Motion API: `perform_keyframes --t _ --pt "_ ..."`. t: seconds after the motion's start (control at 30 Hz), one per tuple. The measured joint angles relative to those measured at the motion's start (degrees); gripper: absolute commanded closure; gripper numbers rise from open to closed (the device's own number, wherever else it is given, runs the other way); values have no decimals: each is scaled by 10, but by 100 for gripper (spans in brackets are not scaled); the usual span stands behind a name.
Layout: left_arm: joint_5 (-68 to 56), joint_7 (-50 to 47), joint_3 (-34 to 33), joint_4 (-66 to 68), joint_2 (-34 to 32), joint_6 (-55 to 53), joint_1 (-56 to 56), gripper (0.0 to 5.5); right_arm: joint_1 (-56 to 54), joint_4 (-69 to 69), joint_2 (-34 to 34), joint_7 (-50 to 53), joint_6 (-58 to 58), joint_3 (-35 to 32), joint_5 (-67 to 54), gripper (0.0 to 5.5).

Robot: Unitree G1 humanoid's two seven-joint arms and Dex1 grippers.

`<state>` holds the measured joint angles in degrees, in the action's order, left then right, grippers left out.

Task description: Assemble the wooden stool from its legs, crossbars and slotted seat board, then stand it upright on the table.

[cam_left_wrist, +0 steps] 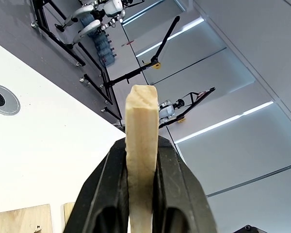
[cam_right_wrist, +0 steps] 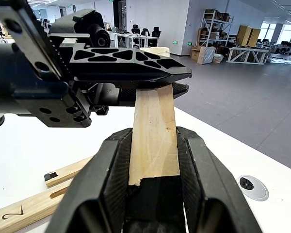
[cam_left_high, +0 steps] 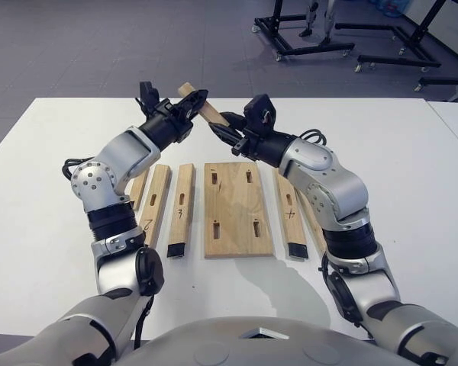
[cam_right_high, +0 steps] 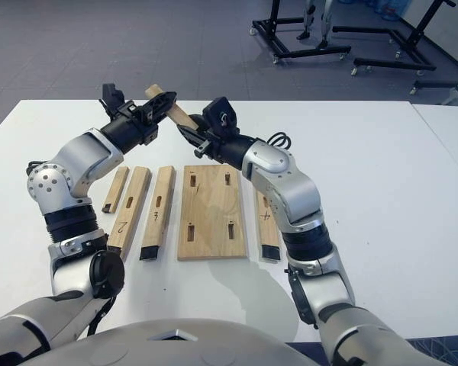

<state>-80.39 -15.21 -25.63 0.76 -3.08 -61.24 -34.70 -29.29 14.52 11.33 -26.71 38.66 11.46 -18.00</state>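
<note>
handover step: left tool [cam_left_high: 189, 107] and right tool [cam_left_high: 223, 128] both clamp one short crossbar, held in the air at upper centre of the head view. seat board [cam_left_high: 237, 210] lies flat mid-frame on the tabletop [cam_left_high: 412, 191], slots empty. next, probably: one tool lets go, the other carries the crossbar to the left.

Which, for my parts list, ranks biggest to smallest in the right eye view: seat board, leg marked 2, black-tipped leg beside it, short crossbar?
1. Seat board.
2. Leg marked 2 and black-tipped leg: alike, not ranked.
3. Short crossbar.
</note>
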Motion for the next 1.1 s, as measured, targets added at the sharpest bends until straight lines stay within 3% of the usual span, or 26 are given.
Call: perform_keyframes --t 0.03,0.13,0.4,0.53,0.63,0.7,0.83,0.9,1.1 --pt "-1 0 1 0 0 1 3 511 2 0 1 -1 0 1 0 421" --pt "-5 0 8 0 -2 3 5 511 2 3 1 2 25 -4 -11 333" --pt "18 16 33 -19 -39 9 20 511 21 15 11 -7 63 -11 -35 193" --pt "112 53 55 -96 -138 15 64 511 24 40 68 -42 88 -84 -79 115" --pt "233 100 75 -217 -259 42 154 511 29 37 121 -60 92 -156 -102 61" --pt "309 136 103 -283 -305 82 216 511 41 31 135 -51 87 -180 -100 23" --pt "408 167 141 -335 -292 178 297 511 65 21 135 -14 69 -183 -72 14" --pt "459 169 159 -339 -255 242 342 511 75 16 127 -4 47 -184 -66 14" --pt "495 243 161 -296 -194 367 437 511 92 -5 104 5 8 -180 -66 14"
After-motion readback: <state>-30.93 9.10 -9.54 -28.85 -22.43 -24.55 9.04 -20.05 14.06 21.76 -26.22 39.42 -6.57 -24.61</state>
